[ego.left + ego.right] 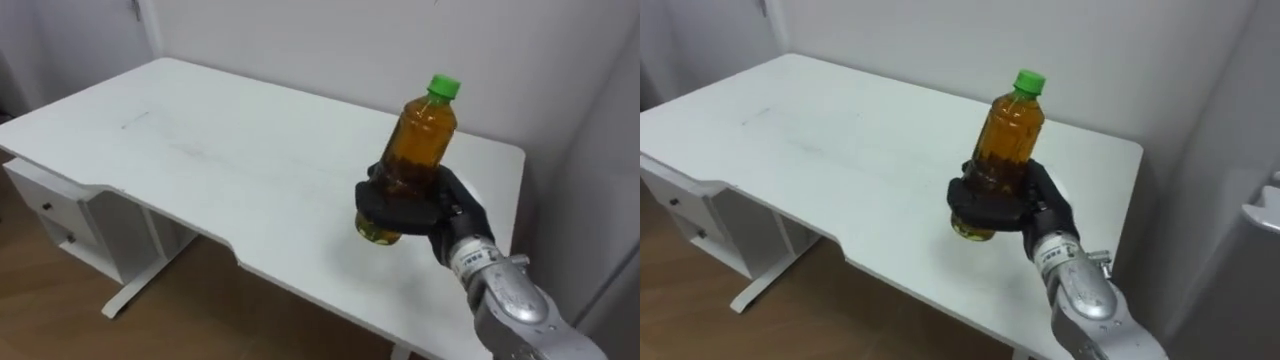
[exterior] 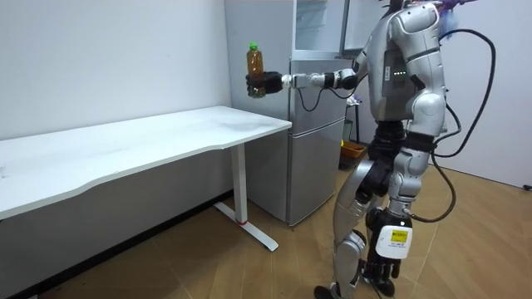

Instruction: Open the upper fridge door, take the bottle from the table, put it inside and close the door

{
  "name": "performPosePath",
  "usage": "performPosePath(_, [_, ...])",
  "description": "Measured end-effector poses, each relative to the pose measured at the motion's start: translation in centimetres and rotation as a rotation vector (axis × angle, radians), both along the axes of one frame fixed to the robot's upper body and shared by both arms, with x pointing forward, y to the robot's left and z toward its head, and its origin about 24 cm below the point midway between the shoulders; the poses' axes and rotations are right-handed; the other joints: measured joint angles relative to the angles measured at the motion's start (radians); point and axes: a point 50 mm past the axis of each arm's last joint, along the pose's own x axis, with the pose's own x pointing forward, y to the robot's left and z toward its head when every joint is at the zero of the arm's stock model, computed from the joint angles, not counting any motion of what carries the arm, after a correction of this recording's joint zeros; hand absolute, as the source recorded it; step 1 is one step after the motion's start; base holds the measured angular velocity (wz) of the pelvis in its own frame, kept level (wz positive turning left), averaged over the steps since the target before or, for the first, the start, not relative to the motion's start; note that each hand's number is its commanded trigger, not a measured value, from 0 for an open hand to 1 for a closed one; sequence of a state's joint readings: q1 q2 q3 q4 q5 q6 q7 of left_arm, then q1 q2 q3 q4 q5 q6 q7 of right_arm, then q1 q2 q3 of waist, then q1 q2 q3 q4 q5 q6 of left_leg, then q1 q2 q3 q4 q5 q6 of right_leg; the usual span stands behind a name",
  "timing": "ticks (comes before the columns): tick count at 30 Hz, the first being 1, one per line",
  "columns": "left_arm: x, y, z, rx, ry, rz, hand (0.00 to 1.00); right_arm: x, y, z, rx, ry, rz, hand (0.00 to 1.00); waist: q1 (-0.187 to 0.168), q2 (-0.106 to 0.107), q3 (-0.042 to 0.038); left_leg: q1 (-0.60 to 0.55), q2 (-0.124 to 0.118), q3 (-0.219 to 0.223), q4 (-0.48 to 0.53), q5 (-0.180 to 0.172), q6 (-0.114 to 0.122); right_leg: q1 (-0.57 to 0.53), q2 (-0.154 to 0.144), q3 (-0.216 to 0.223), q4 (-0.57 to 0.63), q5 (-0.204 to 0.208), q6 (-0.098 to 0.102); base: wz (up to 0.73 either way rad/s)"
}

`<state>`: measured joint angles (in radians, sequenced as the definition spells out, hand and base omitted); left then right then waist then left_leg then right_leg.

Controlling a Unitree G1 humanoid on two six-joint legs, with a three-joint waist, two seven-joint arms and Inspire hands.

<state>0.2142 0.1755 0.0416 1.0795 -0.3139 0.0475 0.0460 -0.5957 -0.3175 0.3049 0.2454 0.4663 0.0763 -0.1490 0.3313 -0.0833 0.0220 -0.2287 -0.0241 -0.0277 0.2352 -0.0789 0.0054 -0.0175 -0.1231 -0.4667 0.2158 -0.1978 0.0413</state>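
1 bottle (image 1: 422, 140), gripped low by right hand (image 1: 445, 208), above table (image 1: 200, 150)

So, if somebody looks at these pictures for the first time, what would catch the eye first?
First the bottle of amber liquid with a green cap, held nearly upright in the robot's right hand, whose dark fingers curl round its lower part, above the white table near its end. Next, in the room view, the tall grey fridge standing just past that table end, beside the robot.
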Motion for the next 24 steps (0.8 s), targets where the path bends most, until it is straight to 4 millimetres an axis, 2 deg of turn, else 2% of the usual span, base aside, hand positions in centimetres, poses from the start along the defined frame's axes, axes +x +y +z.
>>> performPosePath(1, [0.0,0.0,0.0,0.004,0.003,0.007,0.00,-0.5,0.4,0.3,-0.015,-0.017,0.017,1.00,-0.004,0.000,-0.0060,0.009,0.001,0.005,0.000,0.000,0.000,0.007,0.000,0.005,-0.003,0.000,0.000,-0.17])
performPosePath(5, [-0.3,0.2,0.0,0.011,0.012,0.038,0.00,-2.0,1.5,1.3,-0.018,-0.078,0.105,1.00,-0.029,0.006,-0.0131,0.046,0.003,0.013,-0.002,-0.001,0.000,0.037,0.005,0.023,-0.012,0.002,-0.002,-0.10])
performPosePath(6, [-0.5,0.1,0.0,0.009,0.017,0.039,0.00,-2.4,1.8,1.8,-0.017,-0.099,0.130,1.00,-0.033,0.010,-0.0195,0.052,0.005,0.019,-0.003,-0.001,0.000,0.039,0.005,0.030,-0.013,0.002,-0.002,-0.17])
performPosePath(8, [-0.6,0.1,0.0,0.008,0.021,0.041,0.00,-2.7,2.1,2.4,-0.014,-0.125,0.152,1.00,-0.036,0.014,-0.0210,0.074,0.008,0.031,-0.007,-0.001,0.000,0.053,0.007,0.045,-0.020,0.002,-0.002,-0.20])
performPosePath(9, [-0.8,0.3,0.0,0.008,0.024,0.052,0.00,-2.9,2.3,2.7,-0.015,-0.133,0.167,1.00,-0.041,0.013,-0.0289,0.086,0.010,0.039,-0.016,0.000,0.000,0.061,0.010,0.055,-0.030,0.003,-0.001,-0.15])
performPosePath(12, [-1.6,0.4,0.0,0.002,0.033,0.076,0.00,-3.6,2.7,3.9,-0.012,-0.179,0.209,1.00,-0.066,0.008,-0.0325,0.110,0.011,0.048,-0.028,0.000,0.000,0.075,0.009,0.065,-0.032,0.003,-0.001,-0.11])
performPosePath(18, [-2.2,0.5,0.0,0.004,0.046,0.108,0.00,-5.9,2.9,7.1,-0.024,-0.337,0.251,1.00,-0.111,0.007,-0.0299,0.150,0.014,0.082,-0.058,-0.001,-0.002,0.089,0.009,0.097,-0.032,0.006,0.000,-0.15])
performPosePath(20, [-2.3,0.6,0.0,0.007,0.042,0.122,0.00,-6.1,2.6,7.6,-0.035,-0.369,0.234,1.00,-0.127,0.003,-0.0279,0.159,0.015,0.090,-0.066,-0.002,-0.003,0.091,0.009,0.099,-0.031,0.006,0.000,-0.16])
performPosePath(24, [-3.1,0.9,0.1,0.018,0.054,0.149,0.00,-6.5,1.2,9.0,-0.072,-0.436,0.173,1.00,-0.184,-0.006,-0.0233,0.163,0.020,0.109,-0.068,-0.008,-0.004,0.089,0.012,0.117,-0.030,0.007,-0.001,-0.11])
